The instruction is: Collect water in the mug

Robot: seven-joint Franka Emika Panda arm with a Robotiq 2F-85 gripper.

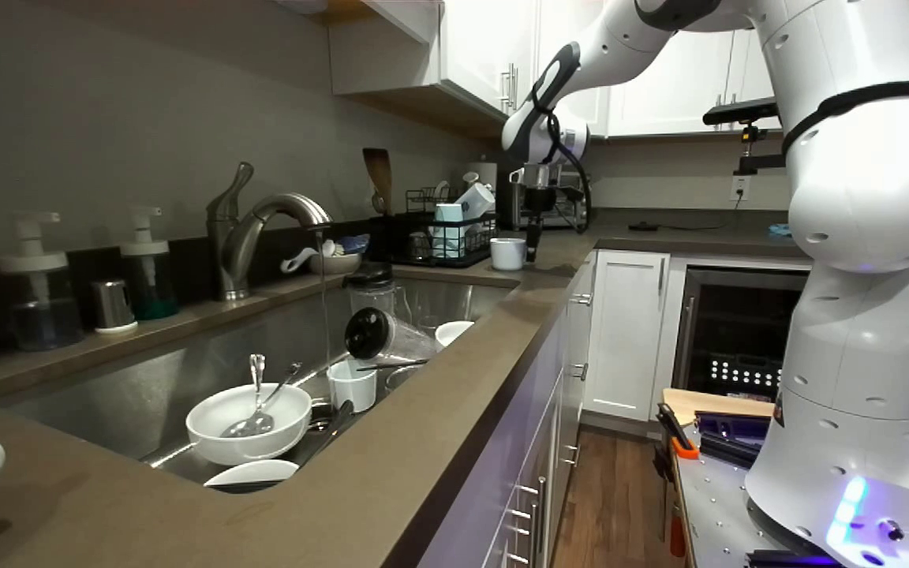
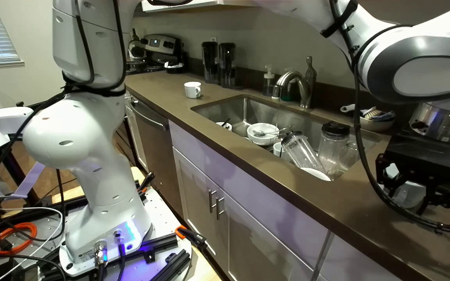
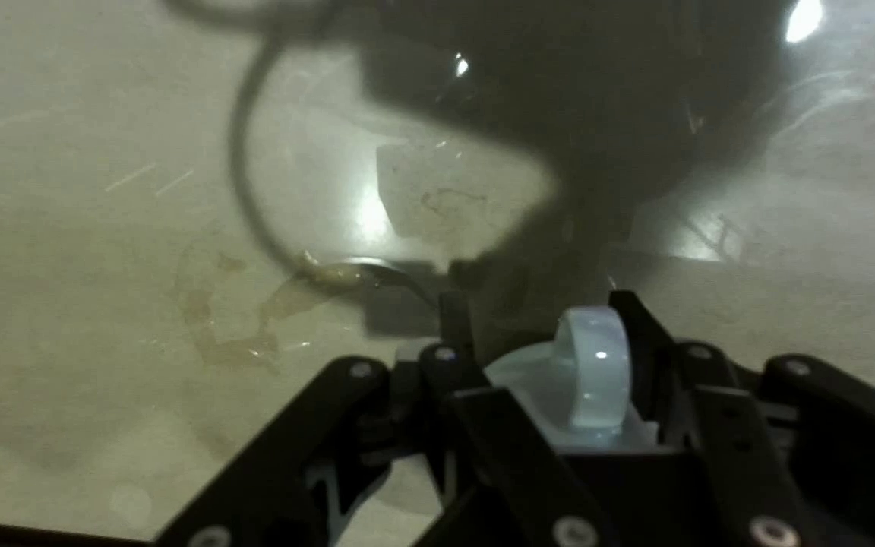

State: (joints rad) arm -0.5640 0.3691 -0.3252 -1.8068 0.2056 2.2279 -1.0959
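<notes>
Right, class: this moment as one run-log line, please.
faucet: running; mug: upright on counter, not yet under faucet; gripper: mug handle seen between fingers, grip unclear

white cabinets (image 1: 486, 47) hang on grey walls (image 1: 170, 102) above a wooden floor (image 1: 608, 493).

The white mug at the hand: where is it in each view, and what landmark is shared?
In an exterior view: mug just right of center, left of the hand.
In an exterior view: mug lower right, partly behind the hand.
Wrist view: mug lower right of center, showing between the fingers.
Shared landmark: the hand.
</notes>
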